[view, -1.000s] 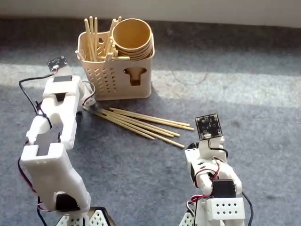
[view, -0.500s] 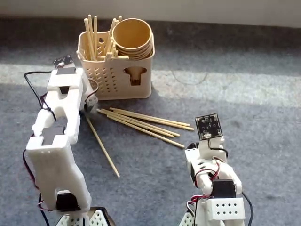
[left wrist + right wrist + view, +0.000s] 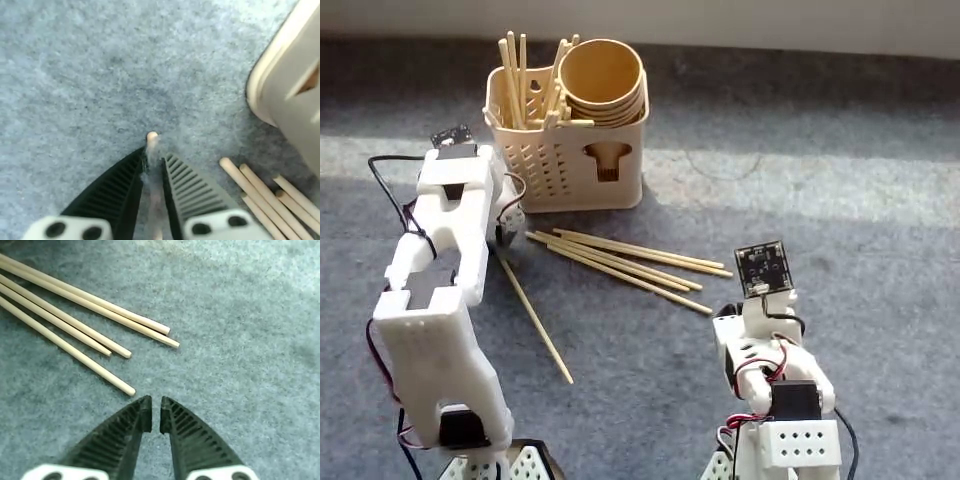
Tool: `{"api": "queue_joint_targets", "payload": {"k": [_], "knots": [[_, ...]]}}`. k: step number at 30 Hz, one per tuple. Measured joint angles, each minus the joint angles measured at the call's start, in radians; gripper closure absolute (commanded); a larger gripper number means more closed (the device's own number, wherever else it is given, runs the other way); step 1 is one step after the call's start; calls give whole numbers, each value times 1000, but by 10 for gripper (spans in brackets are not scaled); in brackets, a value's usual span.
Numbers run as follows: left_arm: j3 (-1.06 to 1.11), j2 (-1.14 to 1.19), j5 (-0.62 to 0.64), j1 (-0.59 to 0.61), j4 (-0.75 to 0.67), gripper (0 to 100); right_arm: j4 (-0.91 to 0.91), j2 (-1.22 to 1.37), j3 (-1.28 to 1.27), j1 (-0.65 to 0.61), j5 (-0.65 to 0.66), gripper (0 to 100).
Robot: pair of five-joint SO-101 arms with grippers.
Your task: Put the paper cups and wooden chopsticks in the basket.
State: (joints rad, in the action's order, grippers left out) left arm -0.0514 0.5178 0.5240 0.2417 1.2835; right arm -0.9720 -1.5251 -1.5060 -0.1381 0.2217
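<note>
One pale wooden chopstick [image 3: 535, 318] is clamped by one end in the left jaws, just off the front corner of the cream slotted plastic basket [image 3: 570, 170] on the left arm's [image 3: 440, 270] side. Its long axis lies low over the grey felt tabletop [image 3: 840, 230] and slants away from the basket toward the arm bases. Can't tell if the free end touches the felt. In the left wrist view the stick's tip [image 3: 151, 136] pokes just past the jaws, with the basket wall [image 3: 290, 85] near.

Likely next: swing the stick toward upright and lift it over the basket rim. The long tail points away from the basket, so it could snag.

Stacked tan paper cups [image 3: 602, 75] already sit in the basket, with several upright chopsticks [image 3: 513, 85] beside them. Five loose wooden chopsticks [image 3: 620, 262] lie parallel in front of the basket, slanting toward the right arm [image 3: 770, 370]. The right jaws are together and empty, near the stick ends [image 3: 75, 325] farthest from the basket. The left arm is nearer the basket.
</note>
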Motion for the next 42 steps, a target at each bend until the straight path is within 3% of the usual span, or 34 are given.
{"api": "queue_joint_targets", "payload": {"k": [11, 42], "knots": [[80, -55, -40, 3, 0, 994, 0, 0, 0, 0, 0, 948], [775, -937, -83, 14, -318, 994, -35, -3, -12, 0, 0, 978]]}}
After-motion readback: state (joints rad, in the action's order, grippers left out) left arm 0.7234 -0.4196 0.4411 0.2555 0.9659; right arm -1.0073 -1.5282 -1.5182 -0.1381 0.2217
